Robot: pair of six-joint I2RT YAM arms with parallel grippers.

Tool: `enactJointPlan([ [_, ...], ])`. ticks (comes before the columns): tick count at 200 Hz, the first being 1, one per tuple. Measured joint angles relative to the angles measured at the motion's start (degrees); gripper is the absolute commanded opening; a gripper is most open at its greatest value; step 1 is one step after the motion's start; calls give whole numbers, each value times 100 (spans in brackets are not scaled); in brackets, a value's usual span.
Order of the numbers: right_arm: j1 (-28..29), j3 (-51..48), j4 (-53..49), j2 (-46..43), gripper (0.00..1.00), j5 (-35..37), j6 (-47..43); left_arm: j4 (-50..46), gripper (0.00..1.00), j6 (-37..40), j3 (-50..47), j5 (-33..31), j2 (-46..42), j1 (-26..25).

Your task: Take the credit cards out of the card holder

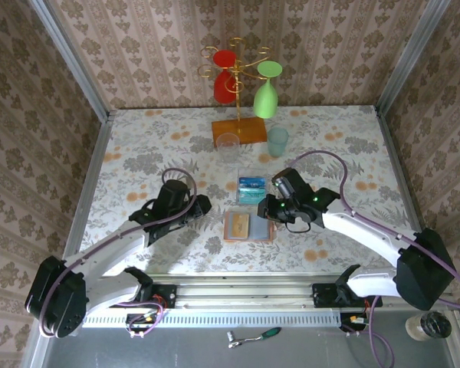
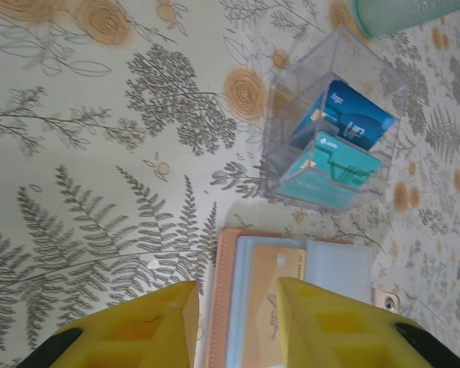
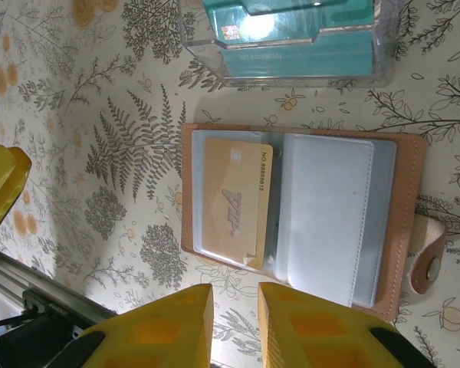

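One tan-orange credit card [image 3: 238,201] lodged in the card holder [image 3: 330,215], opened flat like a book at the middle of the floral surface [image 1: 138,153], blue-grey pockets facing up. Seated in the pocket half on the left arm's side, slightly askew. Just behind the holder, a clear plastic box [image 2: 314,73] with blue and teal cards [image 2: 353,119] standing inside. Right pincer [image 3: 236,307] hovering by the holder's edge, yellow fingers slightly parted and empty; card straight ahead, long axis in line with the gap. Left pincer [image 2: 238,307] low by the holder's other side, parted wider, likewise empty, card just ahead of one finger. Roughly equal reach for both arms, by judgement; right arm better lined up for drawing the card out lengthwise.
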Motion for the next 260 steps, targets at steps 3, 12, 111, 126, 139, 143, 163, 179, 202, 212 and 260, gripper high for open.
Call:
enactJointPlan([
  [3, 9, -9, -4, -9, 23, 7, 9, -20, 33, 13, 4, -15, 2, 2],
  [12, 31, -20, -22, -11, 23, 33, 33, -70, 33, 39, 17, -46, 11, 2],
  [111, 238, -39, -48, 181, 23, 103, 114, -46, 32, 177, 109, 481, 901, 2],
  [126, 271, 2, -52, 278, 24, 101, 114, -17, 32, 212, 122, 636, 1060, 2],
  [139, 291, 63, -46, 369, 24, 101, 114, -17, 32, 278, 190, 789, 1263, 2],
  [143, 297, 81, -37, 396, 24, 98, 114, -26, 32, 302, 234, 852, 1342, 2],
  [163, 332, 92, 20, 472, 24, 94, 114, -59, 32, 470, 520, 1104, 1768, 2],
  [179, 348, 81, 59, 496, 24, 90, 116, 0, 30, 546, 664, 1300, 2063, 2],
  [202, 348, 7, 188, 496, 25, 68, 116, 92, 29, 573, 680, 1495, 2361, -13],
  [212, 348, -50, 232, 507, 25, 55, 120, 125, 27, 566, 678, 1532, 2435, -42],
  [260, 348, -199, 566, 901, 27, -155, 229, 422, 21, 463, 664, 1576, 2450, -245],
])
